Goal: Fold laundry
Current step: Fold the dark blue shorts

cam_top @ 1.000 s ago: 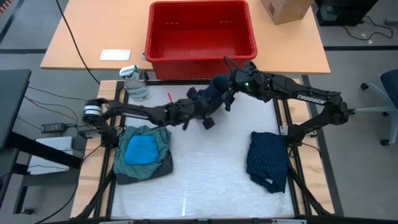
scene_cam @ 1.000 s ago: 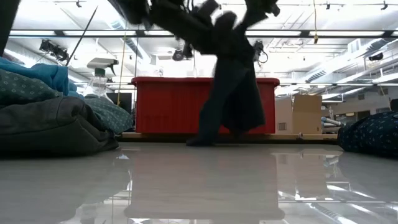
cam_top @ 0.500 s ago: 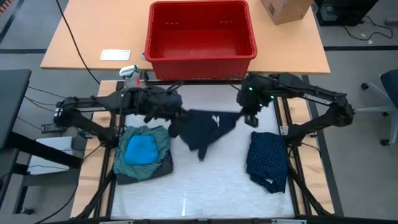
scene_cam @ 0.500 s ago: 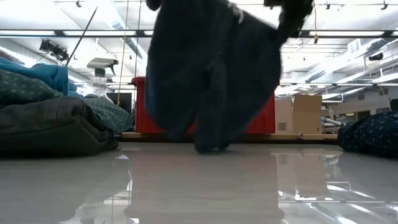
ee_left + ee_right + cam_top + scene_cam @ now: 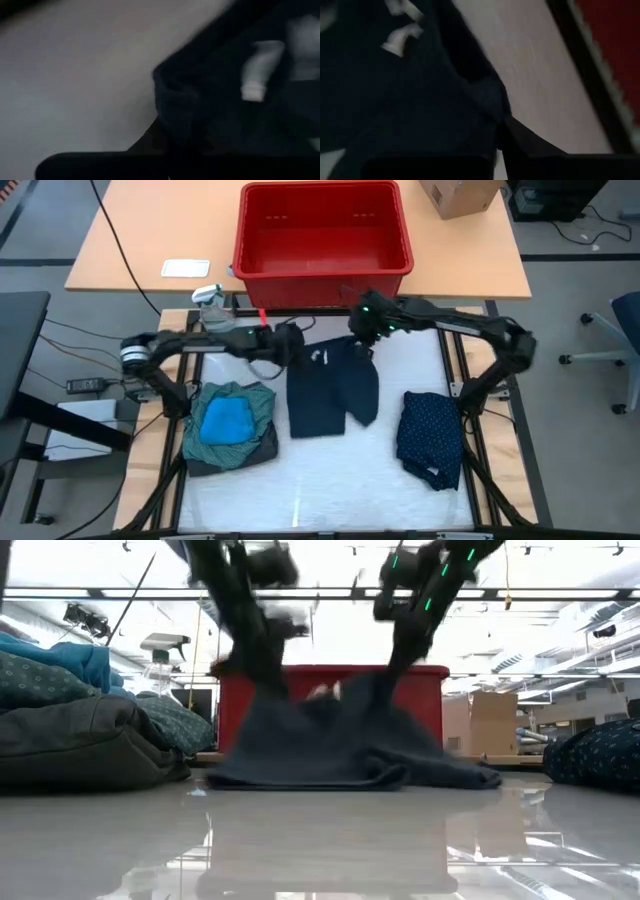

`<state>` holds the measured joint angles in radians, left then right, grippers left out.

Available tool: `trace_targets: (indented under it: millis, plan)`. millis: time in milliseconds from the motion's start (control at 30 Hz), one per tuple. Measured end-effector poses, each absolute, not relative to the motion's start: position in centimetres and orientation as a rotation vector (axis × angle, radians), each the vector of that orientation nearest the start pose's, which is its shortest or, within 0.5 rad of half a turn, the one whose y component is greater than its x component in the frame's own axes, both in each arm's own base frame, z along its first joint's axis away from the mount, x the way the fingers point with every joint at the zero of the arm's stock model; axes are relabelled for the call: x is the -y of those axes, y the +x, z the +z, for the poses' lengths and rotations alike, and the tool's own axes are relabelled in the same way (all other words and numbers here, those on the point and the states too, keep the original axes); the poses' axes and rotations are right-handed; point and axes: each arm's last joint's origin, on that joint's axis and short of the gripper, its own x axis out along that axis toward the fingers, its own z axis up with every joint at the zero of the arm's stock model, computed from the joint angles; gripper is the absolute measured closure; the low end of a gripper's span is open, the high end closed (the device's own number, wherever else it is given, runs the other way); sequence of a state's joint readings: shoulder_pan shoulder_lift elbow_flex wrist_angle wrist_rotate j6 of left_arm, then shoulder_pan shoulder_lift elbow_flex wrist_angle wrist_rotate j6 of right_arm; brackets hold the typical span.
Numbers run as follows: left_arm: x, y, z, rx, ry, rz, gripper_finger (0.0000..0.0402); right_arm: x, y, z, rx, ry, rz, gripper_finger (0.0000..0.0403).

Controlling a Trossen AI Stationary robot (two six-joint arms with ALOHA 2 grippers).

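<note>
A dark navy garment (image 5: 325,392) with a white label lies spread on the white table top. Its far edge is lifted and its lower end points to the near edge. My left gripper (image 5: 290,347) is shut on the far left corner. My right gripper (image 5: 362,340) is shut on the far right corner. In the low view the cloth (image 5: 340,745) rises in two peaks to the grippers. Of the other laundry, a teal shirt with a bright blue piece on it (image 5: 230,423) rests on a dark grey piece at the left. A navy dotted piece (image 5: 430,437) lies at the right. My left gripper pinches the garment's far left corner (image 5: 172,112) between its two fingers, slanting down from the far left. That corner is raised a little and the rest lies on the table. My right gripper pinches the far right corner (image 5: 492,102), slanting down from the far right. That corner is lifted off the table, and the cloth between the two grippers sags.
A red bin (image 5: 322,265) stands on the wooden table beyond the far edge. A spray bottle (image 5: 215,313) stands at the far left corner. Bare white table (image 5: 330,480) lies between the two piles, nearer than the garment.
Both grippers held the garment bunched high over the far middle. They drew apart and the cloth spread and hung between them. Then they came down and a little closer together, laying the garment on the table with its lower end toward the near edge.
</note>
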<state>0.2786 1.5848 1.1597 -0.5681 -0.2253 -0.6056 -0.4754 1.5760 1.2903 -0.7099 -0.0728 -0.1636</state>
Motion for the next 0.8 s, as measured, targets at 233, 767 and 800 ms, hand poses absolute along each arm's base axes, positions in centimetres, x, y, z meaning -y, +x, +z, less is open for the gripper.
trace_targets:
  millis: [233,767,800]
  plan:
    - [-14.4,29.8,17.9,-0.923,-0.944,0.848,0.0336,19.6,29.0,21.4,-1.132,0.448,-0.405,0.0299]
    - [-13.0,29.2,17.9,-1.055,-0.932,0.805,0.0315,10.3,29.3,16.4,-1.437,0.623,-0.182,0.0276]
    - [-12.6,29.7,18.4,-1.040,-0.938,0.746,0.0315,9.6,28.9,15.6,-1.465,0.623,-0.174,0.0277]
